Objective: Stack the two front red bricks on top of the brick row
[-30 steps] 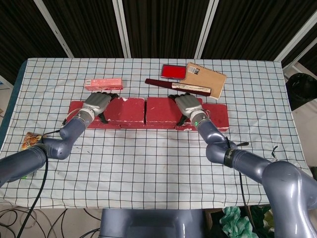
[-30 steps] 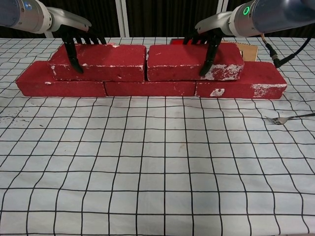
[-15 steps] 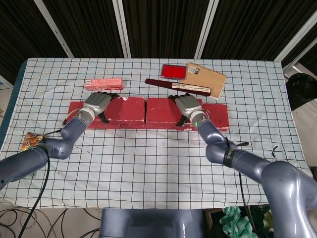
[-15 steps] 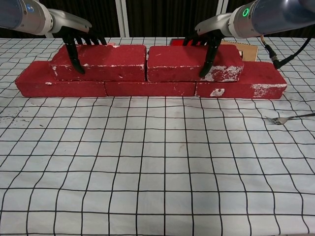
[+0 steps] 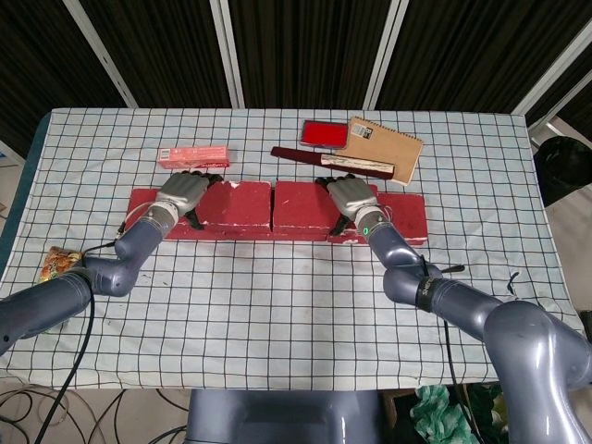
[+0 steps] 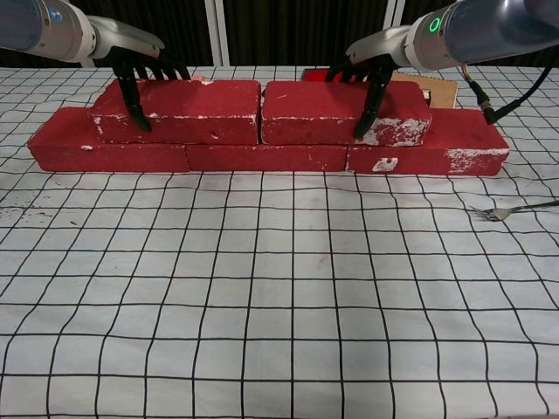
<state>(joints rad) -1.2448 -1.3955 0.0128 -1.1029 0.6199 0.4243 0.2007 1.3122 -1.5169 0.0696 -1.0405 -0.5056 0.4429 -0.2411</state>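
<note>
Three red bricks lie end to end as the bottom row [image 6: 262, 158] [image 5: 407, 215] across the table's far half. Two more red bricks rest on top of it, almost touching end to end. My left hand [image 6: 140, 73] [image 5: 182, 193] grips the left top brick [image 6: 192, 110] [image 5: 236, 203] at its left end, fingers over the back edge and thumb down the front face. The right top brick [image 6: 319, 108] [image 5: 301, 204] is gripped the same way near its right end by my right hand [image 6: 369, 68] [image 5: 352, 196].
Behind the bricks lie a pink box [image 5: 192, 155], a red case [image 5: 324, 133], a brown notebook [image 5: 385, 144] and a dark red strip [image 5: 298, 154]. A snack packet [image 5: 57, 262] sits at the left edge. A fork [image 6: 508, 210] lies at the front right.
</note>
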